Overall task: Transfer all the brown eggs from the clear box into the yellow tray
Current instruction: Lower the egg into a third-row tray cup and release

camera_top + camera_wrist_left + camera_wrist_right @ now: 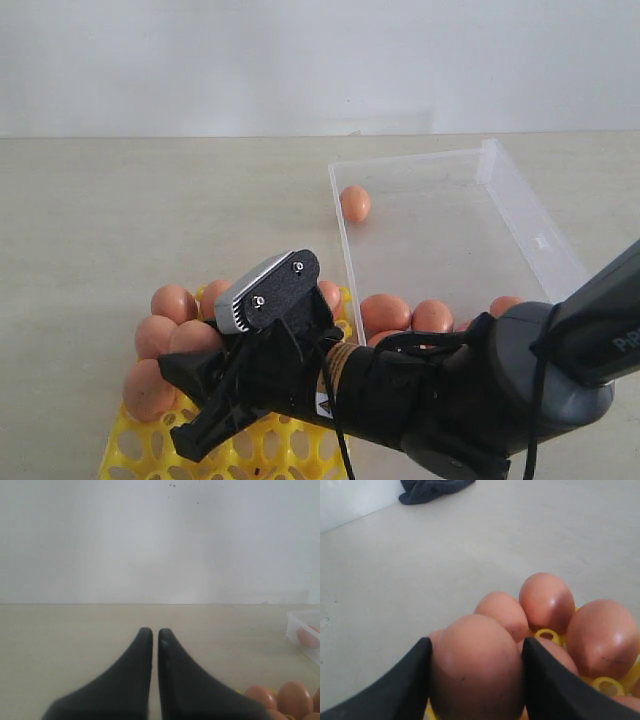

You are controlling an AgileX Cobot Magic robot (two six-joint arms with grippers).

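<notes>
- Gripped one brown egg between the black fingers of the right gripper, over the yellow tray, beside other eggs seated in its cups.
- Showed the left gripper all but closed (a thin slit only), nothing in it, above the pale table.
- Found a lone egg at a far corner of the clear box, a cluster of eggs at its near end.
</notes>
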